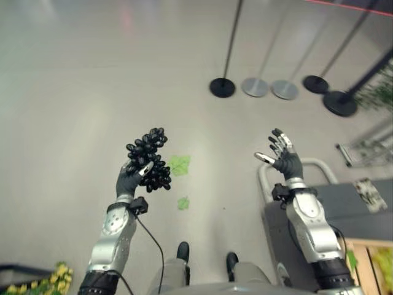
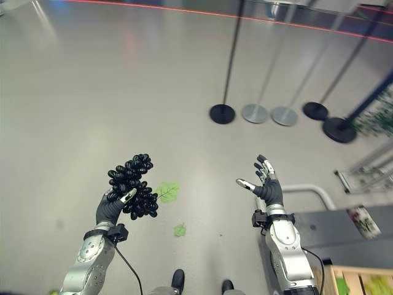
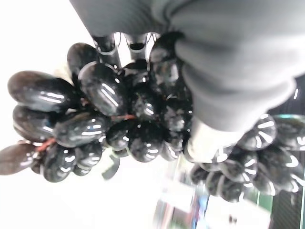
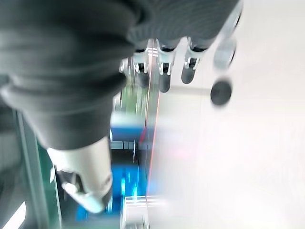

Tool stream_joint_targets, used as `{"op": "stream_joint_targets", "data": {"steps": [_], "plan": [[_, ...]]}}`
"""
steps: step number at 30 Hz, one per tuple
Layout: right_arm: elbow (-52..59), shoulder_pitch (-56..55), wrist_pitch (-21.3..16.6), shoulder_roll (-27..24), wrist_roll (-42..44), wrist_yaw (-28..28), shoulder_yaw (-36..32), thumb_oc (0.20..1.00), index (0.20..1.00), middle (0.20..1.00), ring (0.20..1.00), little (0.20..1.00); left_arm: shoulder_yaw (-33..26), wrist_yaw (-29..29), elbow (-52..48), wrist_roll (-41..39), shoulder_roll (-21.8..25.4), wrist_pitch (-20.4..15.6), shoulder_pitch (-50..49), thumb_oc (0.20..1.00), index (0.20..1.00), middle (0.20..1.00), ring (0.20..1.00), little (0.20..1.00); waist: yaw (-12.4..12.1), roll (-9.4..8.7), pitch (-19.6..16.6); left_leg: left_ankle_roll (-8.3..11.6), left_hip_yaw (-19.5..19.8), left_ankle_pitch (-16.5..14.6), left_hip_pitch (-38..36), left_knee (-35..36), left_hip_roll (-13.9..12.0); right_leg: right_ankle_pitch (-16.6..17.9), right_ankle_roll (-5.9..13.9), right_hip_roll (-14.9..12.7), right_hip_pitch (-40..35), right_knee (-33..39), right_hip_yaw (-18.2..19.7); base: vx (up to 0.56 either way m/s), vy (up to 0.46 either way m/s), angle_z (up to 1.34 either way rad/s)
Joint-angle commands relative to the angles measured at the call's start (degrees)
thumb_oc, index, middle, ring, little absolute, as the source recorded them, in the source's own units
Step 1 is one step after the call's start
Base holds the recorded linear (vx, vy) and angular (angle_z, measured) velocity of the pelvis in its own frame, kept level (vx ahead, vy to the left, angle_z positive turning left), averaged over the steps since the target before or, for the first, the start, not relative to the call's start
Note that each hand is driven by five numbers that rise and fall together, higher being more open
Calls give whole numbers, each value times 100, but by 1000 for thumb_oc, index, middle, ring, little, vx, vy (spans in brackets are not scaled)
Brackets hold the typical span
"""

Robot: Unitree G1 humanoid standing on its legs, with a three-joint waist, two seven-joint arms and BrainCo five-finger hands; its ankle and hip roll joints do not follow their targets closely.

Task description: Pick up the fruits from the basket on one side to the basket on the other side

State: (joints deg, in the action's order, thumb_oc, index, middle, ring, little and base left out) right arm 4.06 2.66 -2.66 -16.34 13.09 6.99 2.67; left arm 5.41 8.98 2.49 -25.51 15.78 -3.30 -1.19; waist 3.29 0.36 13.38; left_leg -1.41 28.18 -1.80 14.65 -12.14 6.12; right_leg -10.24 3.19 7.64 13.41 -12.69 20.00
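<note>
Left hand (image 1: 130, 178) is clamped on a black grape bunch (image 1: 149, 158) held over bare floor; right hand (image 1: 284, 158) is empty, fingers spread. Loose grip could drop grapes.

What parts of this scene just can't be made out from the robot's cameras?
- Left hand: its fingers hidden behind the black grapes, left eye view.
- Basket: cut off by the frame's lower right corner, left eye view.
- Yellow and green things: cut off by the bottom edge, too small to name.
- Beyond the open right hand: blurred, right wrist view.
</note>
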Motion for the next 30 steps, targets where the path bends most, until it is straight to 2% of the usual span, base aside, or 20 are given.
{"op": "stream_joint_targets", "data": {"steps": [1, 2, 5, 7, 8, 10, 11, 12, 14, 16, 18, 19, 20, 22, 23, 25, 26, 27, 29, 30], "plan": [[325, 139, -382, -215, 246, -80, -170, 1000, 1000, 1000, 1000, 1000, -72, -300, -773, 209, 225, -494, 256, 200, 200, 200, 200, 200, 154, -127, -106, 467, -515, -724, -841, 130, 146, 27, 139, -276, -348, 221, -163, 109, -157, 281], [362, 159, -381, -252, 290, -139, -130, 1000, 1000, 1000, 1000, 1000, -134, -357, -826, 193, 207, -553, 194, 200, 200, 200, 200, 200, 121, -96, -126, 544, -362, -670, -856, 269, 134, 130, 117, -387, -401, 362, -292, 58, -142, 235], [332, 246, -385, -296, 329, -181, -31, 1000, 1000, 1000, 1000, 1000, -222, -342, -891, 52, 164, -590, 51, 200, 200, 200, 200, 200, 48, -57, -190, 575, -303, -669, -767, 180, 134, 257, 123, -491, -464, 625, -431, 84, -166, 83], [315, 352, -364, -331, 400, -209, 66, 1000, 1000, 1000, 1000, 1000, -325, -350, -972, -63, 147, -577, -78, 200, 200, 200, 200, 200, -63, -47, -240, 566, -230, -722, -694, 90, 162, 292, 100, -581, -552, 861, -552, 67, -121, 79], [320, 367, -344, -366, 400, -246, 125, 1000, 1000, 1000, 1000, 1000, -424, -329, -991, -168, 56, -594, -246, 200, 200, 200, 200, 200, -204, -5, -203, 589, -210, -759, -665, -58, 194, 246, 32, -644, -701, 957, -759, 82, -105, 82], [318, 387, -340, -394, 385, -229, 121, 1000, 1000, 1000, 1000, 1000, -448, -310, -1008, -213, 15, -572, -267, 200, 200, 200, 200, 200, -226, -1, -161, 612, -262, -718, -562, -160, 236, 222, 33, -714, -725, 964, -868, 12, -52, 45], [320, 410, -331, -420, 354, -204, 92, 1000, 1000, 1000, 1000, 1000, -474, -308, -1023, -254, -23, -552, -300, 200, 200, 200, 200, 200, -240, 11, -119, 625, -391, -716, -478, -238, 214, 148, 42, -774, -748, 917, -962, 16, -32, 46], [328, 429, -321, -437, 312, -141, 66, 1000, 1000, 1000, 1000, 1000, -491, -292, -1009, -298, -56, -544, -312, 200, 200, 200, 200, 200, -246, 31, -77, 607, -673, -781, -451, -302, 79, 51, 28, -825, -770, 826, -1101, 7, -8, 82], [296, 502, -311, -469, 229, -39, 23, 1000, 1000, 1000, 1000, 1000, -496, -266, -977, -325, -98, -544, -273, 200, 200, 200, 200, 200, -205, 40, -34, 643, -1400, -777, -342, -358, -327, -49, 78, -1032, -775, 705, -1546, -8, -5, 107], [235, 499, -297, -429, 179, -30, 36, 1000, 1000, 1000, 1000, 1000, -489, -275, -965, -352, -102, -550, -282, 200, 200, 200, 200, 200, -233, 66, -68, 664, -1702, -820, -435, -308, -590, -120, 92, -1144, -889, 633, -1955, 46, -17, 108], [222, 436, -298, -379, 129, -26, -17, 1000, 1000, 1000, 1000, 1000, -492, -311, -1021, -378, -87, -507, -328, 200, 200, 200, 200, 200, -224, 69, -153, 744, -1887, -648, -598, 26, -852, -102, 122, -1235, -1006, 678, -2321, 61, 68, 100], [225, 360, -315, -369, 85, -8, -97, 1000, 1000, 1000, 1000, 1000, -523, -333, -1104, -402, -52, -493, -368, 200, 200, 200, 200, 200, -217, 90, -145, 911, -2294, -410, -696, 270, -1345, -181, 219, -1386, -1112, 661, -2694, 30, 126, 75], [225, 362, -315, -369, 85, -9, -99, 1000, 1000, 1000, 1000, 1000, -523, -332, -1110, -402, -52, -489, -368, 200, 200, 200, 200, 200, -207, 91, -147, 913, -2282, -367, -689, 299, -1341, -152, 218, -1387, -1106, 677, -2706, 7, 163, 96], [227, 305, -341, -373, 84, 45, -197, 1000, 1000, 1000, 1000, 1000, -558, -314, -1132, -422, -36, -493, -395, 200, 200, 200, 200, 200, -120, 101, -143, 999, -2976, -116, -664, 345, -1880, -118, 332, -1608, -1176, 683, -3055, -25, 165, 95], [218, 294, -333, -398, 81, 71, -238, 1000, 1000, 1000, 1000, 1000, -568, -353, -1138, -421, -4, -487, -393, 200, 200, 200, 200, 200, -106, 103, -152, 1018, -3238, -105, -677, 292, -2020, -63, 377, -1699, -1178, 727, -3220, -17, 185, 91], [255, 199, -328, -366, 61, 29, -295, 1000, 1000, 1000, 1000, 1000, -582, -457, -1175, -444, 8, -463, -429, 200, 200, 200, 200, 200, -104, 151, -235, 1102, -3578, -235, -738, 261, -2044, 67, 495, -1845, -1316, 869, -3561, 26, 221, 83], [225, 132, -322, -320, 63, 65, -405, 1000, 1000, 1000, 1000, 1000, -603, -534, -1252, -449, 62, -468, -423, 200, 200, 200, 200, 200, -203, 186, -275, 1171, -3513, -31, -696, 616, -1976, 203, 599, -1926, -1369, 976, -3724, 78, 305, 59], [209, 106, -323, -277, 71, 72, -434, 1000, 1000, 1000, 1000, 1000, -620, -544, -1271, -411, 101, -457, -433, 200, 200, 200, 200, 200, -242, 169, -309, 1179, -3476, 46, -691, 797, -1975, 258, 632, -1974, -1371, 974, -3769, 100, 333, 91], [186, 92, -321, -218, 108, 34, -465, 1000, 1000, 1000, 1000, 1000, -665, -570, -1327, -377, 132, -439, -464, 200, 200, 200, 200, 200, -257, 126, -347, 1168, -3430, 72, -729, 959, -1917, 289, 657, -2019, -1375, 964, -3841, 79, 187, 87], [108, 63, -312, -134, 137, 33, -509, 1000, 1000, 1000, 1000, 1000, -690, -545, -1360, -283, 214, -444, -457, 200, 200, 200, 200, 200, -341, 12, -379, 1095, -3344, 44, -710, 993, -1796, 346, 745, -2146, -1423, 868, -3945, 134, 257, 51]]}}
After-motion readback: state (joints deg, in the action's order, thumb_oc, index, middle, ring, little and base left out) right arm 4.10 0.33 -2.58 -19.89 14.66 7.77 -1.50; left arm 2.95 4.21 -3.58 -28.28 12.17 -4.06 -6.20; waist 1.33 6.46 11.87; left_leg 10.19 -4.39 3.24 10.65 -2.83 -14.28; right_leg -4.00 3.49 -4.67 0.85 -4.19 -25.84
